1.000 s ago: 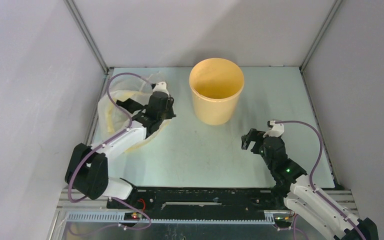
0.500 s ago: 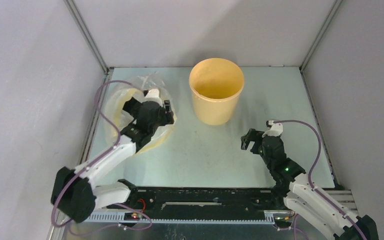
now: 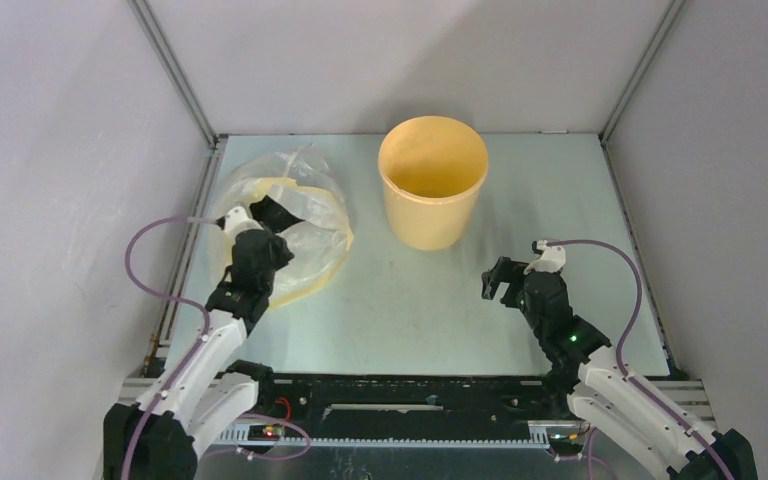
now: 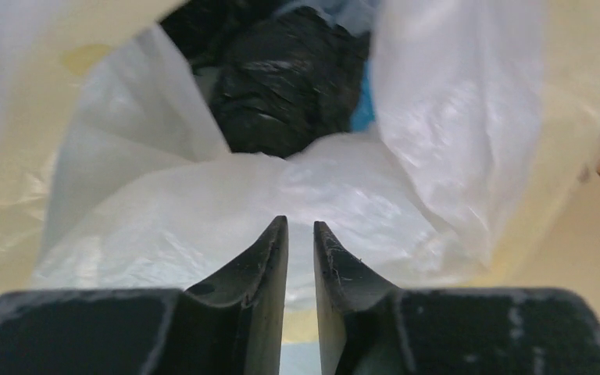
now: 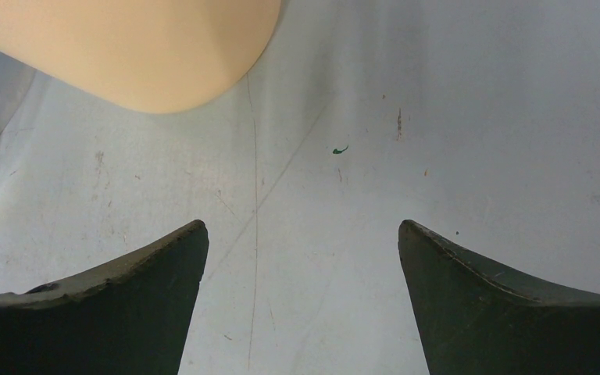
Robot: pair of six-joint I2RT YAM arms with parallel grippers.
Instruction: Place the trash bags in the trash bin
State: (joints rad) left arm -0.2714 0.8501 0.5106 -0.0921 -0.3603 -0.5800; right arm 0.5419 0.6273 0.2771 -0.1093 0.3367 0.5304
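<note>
The yellow-orange trash bin [image 3: 432, 215] stands upright at the back middle, and its side shows in the right wrist view [image 5: 141, 47]. A crumpled black trash bag [image 4: 289, 86] lies inside the clear yellow-banded bag [image 3: 305, 225], seen in the left wrist and top views. My left gripper [image 3: 265, 213] is at the clear bag's left edge. Its jaws [image 4: 301, 226] are almost together, with white film right in front of the tips. My right gripper [image 3: 497, 280] is open and empty over bare table, near right of the bin [image 5: 301, 234].
The clear bag [image 4: 453, 117] fills the left wrist view, with a bit of blue [image 4: 366, 105] beside the black bag. Grey enclosure walls close in on the left, back and right. The table [image 3: 410, 300] runs between the bag and the right arm.
My left arm has drawn back toward the near left, still over the left edge of the clear bag. The right arm and the bin have not moved.
</note>
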